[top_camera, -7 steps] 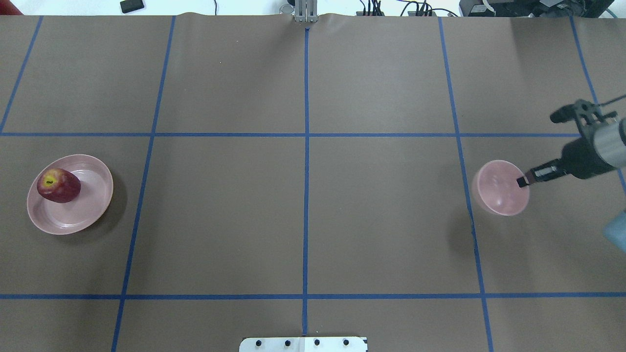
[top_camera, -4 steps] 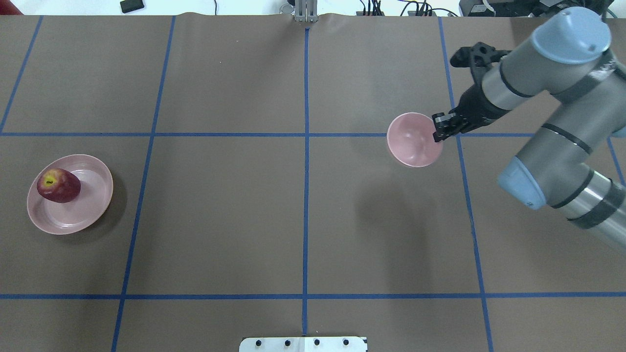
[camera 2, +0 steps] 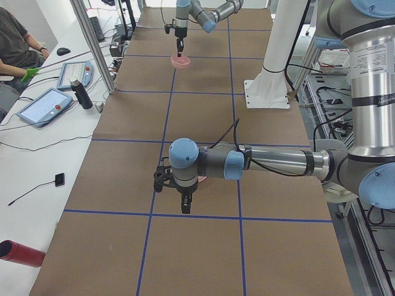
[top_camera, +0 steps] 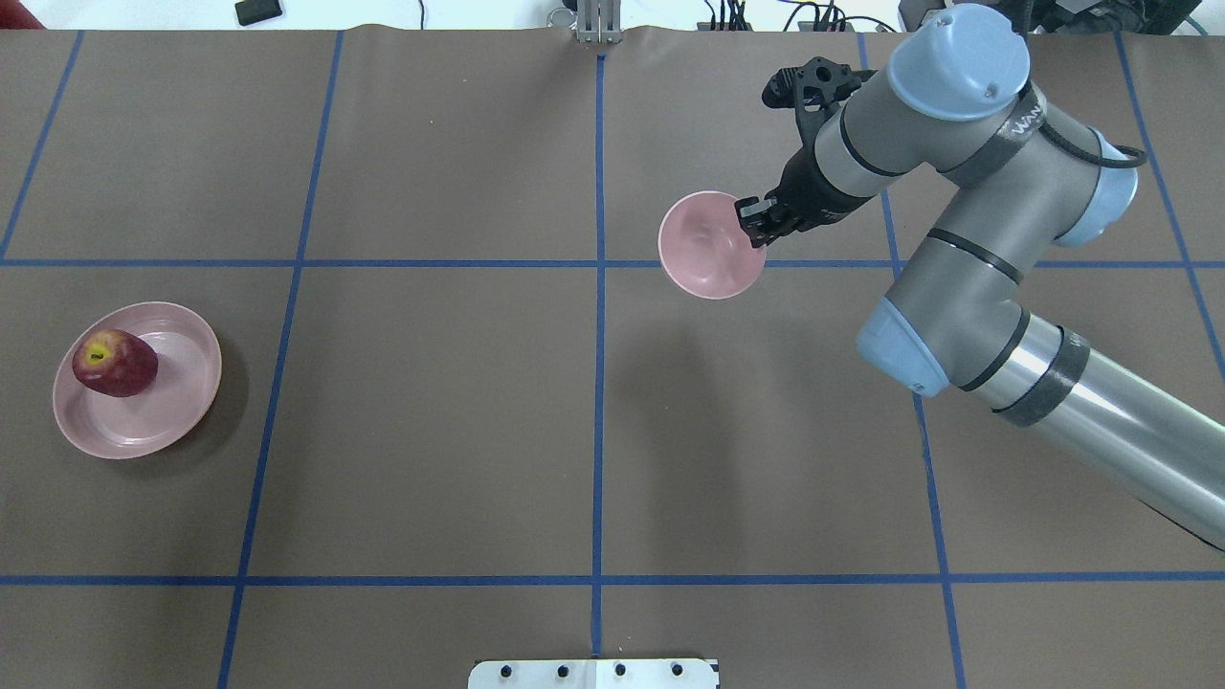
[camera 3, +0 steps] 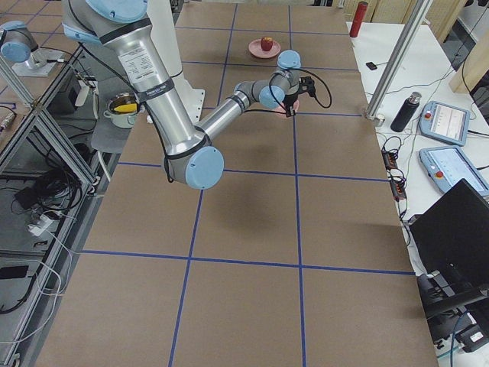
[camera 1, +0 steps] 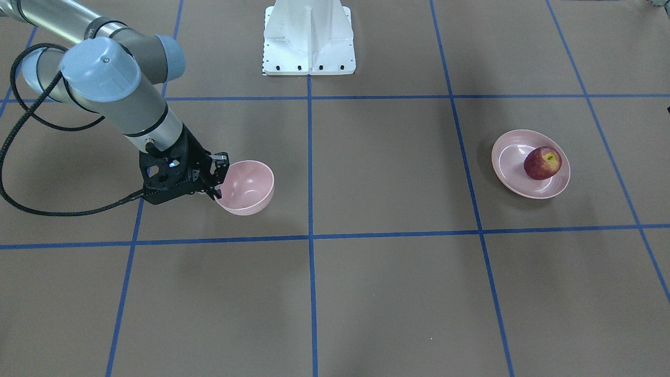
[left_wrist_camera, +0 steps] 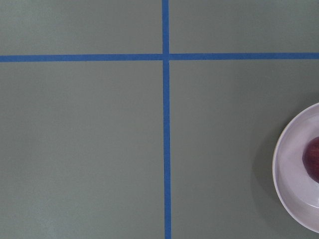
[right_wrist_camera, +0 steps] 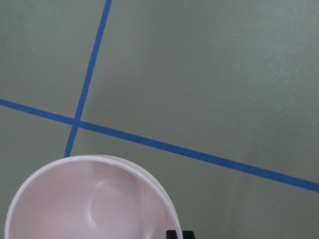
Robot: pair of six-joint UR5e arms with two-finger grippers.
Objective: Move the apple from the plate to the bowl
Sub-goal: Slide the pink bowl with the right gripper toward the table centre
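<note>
The dark-red apple [top_camera: 115,363] lies in the wide pink plate [top_camera: 163,416] at the table's left; both also show in the front view, apple [camera 1: 543,163] and plate [camera 1: 509,157]. My right gripper [top_camera: 753,222] is shut on the rim of the small pink bowl [top_camera: 708,247] and holds it above the table, just right of the centre line. The bowl is empty [right_wrist_camera: 89,204]. My left gripper [camera 2: 186,205] hangs over the table near the plate; I cannot tell whether it is open. The left wrist view catches the plate's edge [left_wrist_camera: 291,169].
Blue tape lines [top_camera: 599,383] divide the brown table cover into squares. The white robot base plate [camera 1: 309,36] sits at the robot's side of the table. An operator's side table with tablets [camera 2: 46,105] and a bottle [camera 2: 80,94] runs along the far edge.
My right arm has carried the bowl from the table's right side leftward and farther away, to just right of the centre line. The apple and plate have not moved.
</note>
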